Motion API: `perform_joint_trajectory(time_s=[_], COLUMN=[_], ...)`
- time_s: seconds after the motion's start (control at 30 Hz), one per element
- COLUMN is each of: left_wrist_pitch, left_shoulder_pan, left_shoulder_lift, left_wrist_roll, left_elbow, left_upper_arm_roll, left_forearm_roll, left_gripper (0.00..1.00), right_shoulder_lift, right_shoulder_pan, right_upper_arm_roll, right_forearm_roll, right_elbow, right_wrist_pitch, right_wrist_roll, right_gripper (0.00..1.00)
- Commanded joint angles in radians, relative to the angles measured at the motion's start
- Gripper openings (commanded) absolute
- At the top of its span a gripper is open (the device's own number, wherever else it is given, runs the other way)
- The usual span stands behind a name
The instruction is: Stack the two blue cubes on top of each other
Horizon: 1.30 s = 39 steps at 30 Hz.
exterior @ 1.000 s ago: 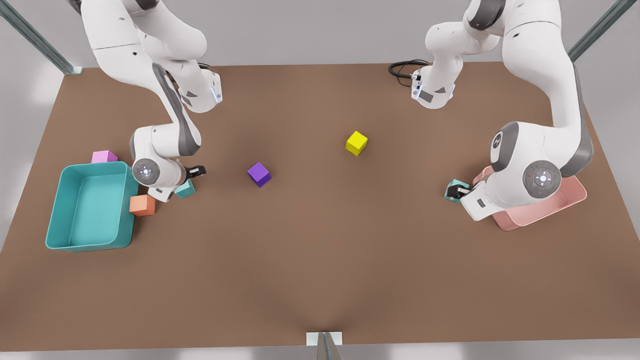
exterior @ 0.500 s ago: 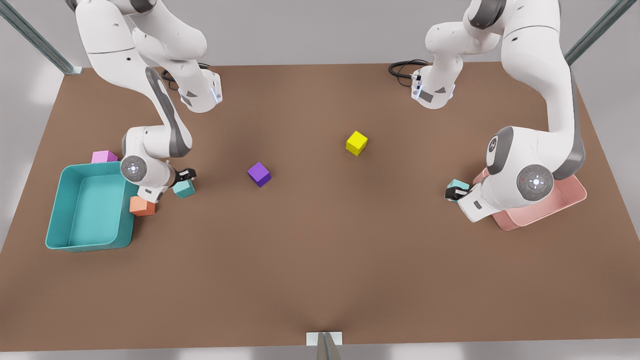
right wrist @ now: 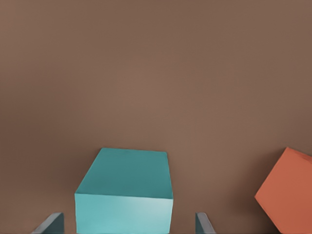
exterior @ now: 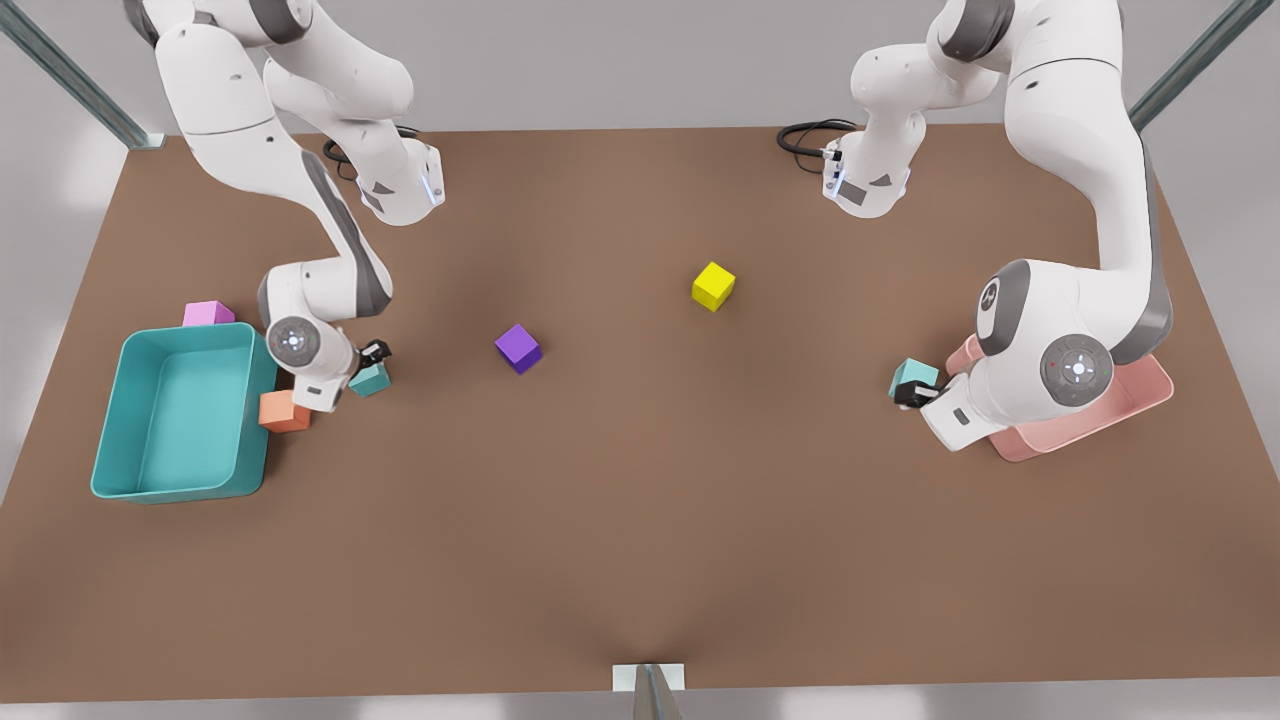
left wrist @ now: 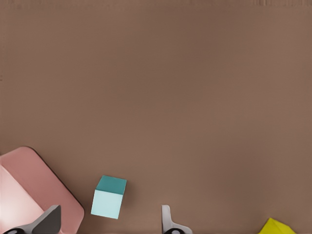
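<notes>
**Both hands poised over a blue cube each: grasp comes next**

Nearest you, the counter (exterior: 640, 500) is bare. Going back, the orange cube (exterior: 284, 411) sits against the teal bin (exterior: 110, 440). Just past it is the first blue cube (exterior: 370, 380), with the right hand (exterior: 373, 353) over it. In the right wrist view its fingers (right wrist: 52, 223) are spread wide either side of the cube and appear clear of its faces.

At the front view's right, the second blue cube (exterior: 914, 376) sits on the counter just beside the pink tray (exterior: 1150, 395). The left hand (exterior: 912, 396) is at it, also spread wide, with the cube between its fingers in the left wrist view.

You are at the pick step; neither cube looks gripped, and the two are well apart. I judge that only one needs lifting. Close squarely on it, raise it, carry it across the counter, and set it flush on the other.

Farther back lie the purple cube (exterior: 518, 348), the pink cube (exterior: 207, 313) behind the bin, and the yellow cube (exterior: 713, 286).

Count:
- two blue cubes
- one each of orange, purple, pink and yellow
- one bin
- one tray
- two arms
</notes>
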Motion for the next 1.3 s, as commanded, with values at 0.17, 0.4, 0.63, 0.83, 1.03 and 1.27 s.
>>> perform_joint_trajectory(time_s=[0.17,0.4,0.63,0.83,1.03,1.27], left_wrist_pitch=[0.025,0.201,0.201,0.456,0.602,0.602], left_shoulder_pan=[0.003,0.115,0.106,0.221,0.244,0.307], left_shoulder_lift=[0.011,0.095,0.091,-0.116,-0.138,-0.093], left_wrist_roll=[-0.003,0.241,0.270,0.448,0.428,0.417], left_elbow=[-0.002,-0.097,-0.119,-0.504,-0.639,-0.644], left_upper_arm_roll=[0.001,0.001,-0.003,-0.092,-0.100,-0.099], left_forearm_roll=[0.002,0.045,0.048,0.076,0.065,0.065], left_gripper=[1.00,1.00,1.00,1.00,1.00,0.99], right_shoulder_lift=[0.024,0.060,-0.037,-0.123,0.210,0.667], right_shoulder_pan=[-0.008,-0.020,-0.018,0.058,0.414,0.557], right_upper_arm_roll=[-0.002,-0.002,-0.007,0.257,0.381,0.323], right_forearm_roll=[-0.010,-0.011,-0.011,0.173,0.141,0.052], right_elbow=[-0.014,-0.020,-0.008,0.449,0.940,1.223], right_wrist_pitch=[0.088,0.123,0.001,-0.512,-0.490,-0.185], right_wrist_roll=[-0.059,-0.059,-0.105,-0.102,0.094,0.263], right_gripper=[1.00,0.81,0.50,0.46,0.44,0.41])
